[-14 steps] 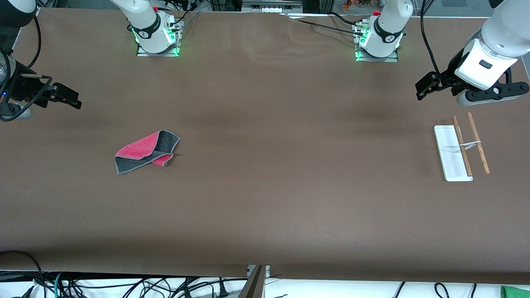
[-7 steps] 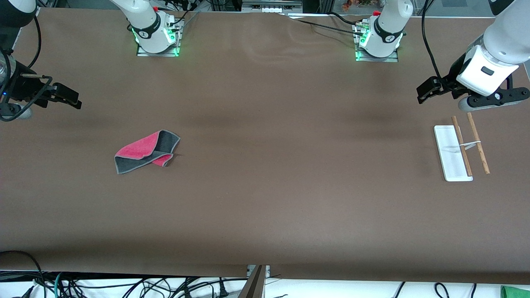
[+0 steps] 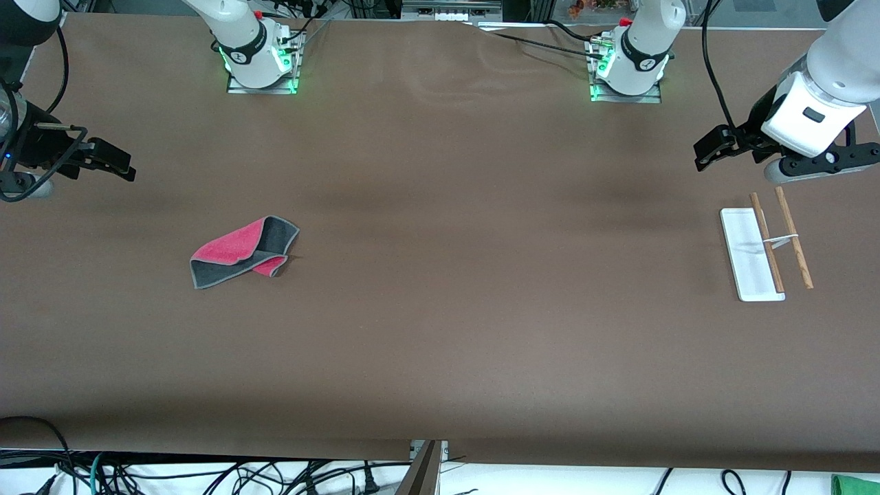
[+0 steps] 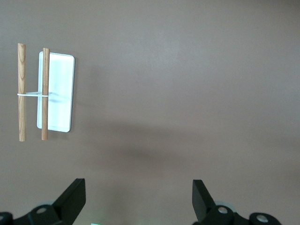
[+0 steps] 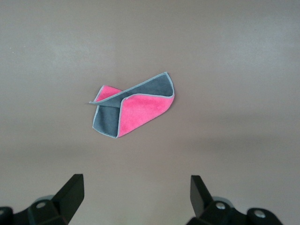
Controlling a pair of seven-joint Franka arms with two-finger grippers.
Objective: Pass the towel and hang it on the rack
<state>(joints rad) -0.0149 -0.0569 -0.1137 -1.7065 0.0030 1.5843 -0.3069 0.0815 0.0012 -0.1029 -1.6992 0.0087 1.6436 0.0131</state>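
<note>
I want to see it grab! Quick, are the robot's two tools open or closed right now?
Left tool: open, holding nothing, over bare table.
Right tool: open, holding nothing, over bare table.

Right wrist view: towel [image 5: 133,104] lies folded on the brown table [image 5: 234,56], pink face and dark grey face both showing, grey edging along the borders, one corner turned over. Right gripper [image 5: 136,197] is up over bare table near the towel, its two fingertips [image 5: 72,190] spread wide apart, nothing between them.
</note>
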